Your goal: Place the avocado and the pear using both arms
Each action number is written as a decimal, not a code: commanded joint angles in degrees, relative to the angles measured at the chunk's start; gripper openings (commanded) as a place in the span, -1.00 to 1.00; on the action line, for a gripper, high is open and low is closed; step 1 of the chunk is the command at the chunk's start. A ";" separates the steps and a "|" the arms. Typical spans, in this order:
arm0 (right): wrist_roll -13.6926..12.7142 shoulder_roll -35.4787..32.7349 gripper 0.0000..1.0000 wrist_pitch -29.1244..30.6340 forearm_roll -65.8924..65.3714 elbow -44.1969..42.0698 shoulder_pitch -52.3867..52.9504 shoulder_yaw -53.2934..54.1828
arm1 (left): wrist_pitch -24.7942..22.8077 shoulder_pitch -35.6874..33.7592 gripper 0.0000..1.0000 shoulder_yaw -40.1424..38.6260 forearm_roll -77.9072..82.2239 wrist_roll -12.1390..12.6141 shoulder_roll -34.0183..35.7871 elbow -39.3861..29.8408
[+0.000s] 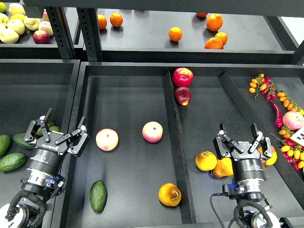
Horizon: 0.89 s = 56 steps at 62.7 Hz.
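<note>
A dark-green avocado (98,195) lies near the front left of the middle tray (128,99). A yellow-orange pear (169,194) with a brown stem rests at the same tray's front right, beside the divider. My left gripper (61,129) hangs open over the wall between the left bin and the middle tray, up and left of the avocado, with nothing between its fingers. My right gripper (240,138) stands open over the right bin, to the right of the pear and just above more yellow pears (205,160). It holds nothing.
Two peaches (107,139) (152,132) lie mid-tray. Two red apples (183,76) sit by the divider. More avocados (12,161) fill the left bin. Chillies and small tomatoes (280,114) lie at the right. Oranges (175,33) and pale apples (16,23) occupy the upper shelf.
</note>
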 commanded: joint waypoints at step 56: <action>-0.05 0.00 1.00 0.00 0.00 -0.02 0.00 0.00 | 0.00 0.02 1.00 -0.61 0.18 0.00 0.00 0.03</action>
